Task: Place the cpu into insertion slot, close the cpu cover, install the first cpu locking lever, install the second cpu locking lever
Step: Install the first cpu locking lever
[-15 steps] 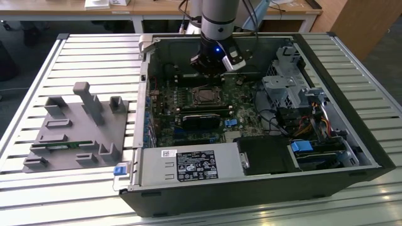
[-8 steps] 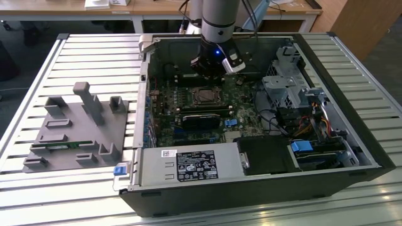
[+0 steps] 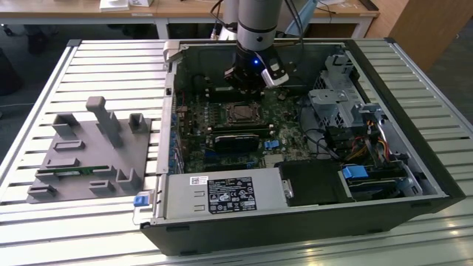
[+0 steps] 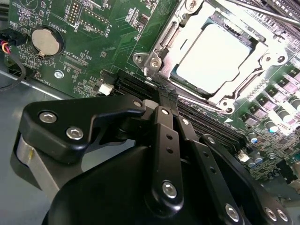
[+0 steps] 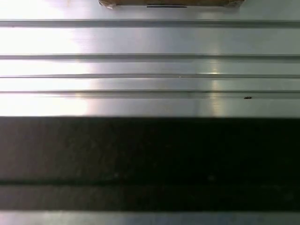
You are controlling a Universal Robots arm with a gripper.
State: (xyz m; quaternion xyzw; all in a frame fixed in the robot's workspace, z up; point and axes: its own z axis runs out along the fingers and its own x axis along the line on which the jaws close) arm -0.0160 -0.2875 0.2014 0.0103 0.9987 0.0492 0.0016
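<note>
Even, diffuse daylight fills the exterior view, though the computer case (image 3: 296, 138) interior lies in soft shadow. In the second wrist view, glare washes the cpu (image 4: 218, 58) top nearly white, and the black gripper (image 4: 164, 101) links close to the lens look soft. In the first wrist view, the ribbed metal table (image 5: 150, 65) is overexposed with bright streaks above a dark, grainy band.
</note>
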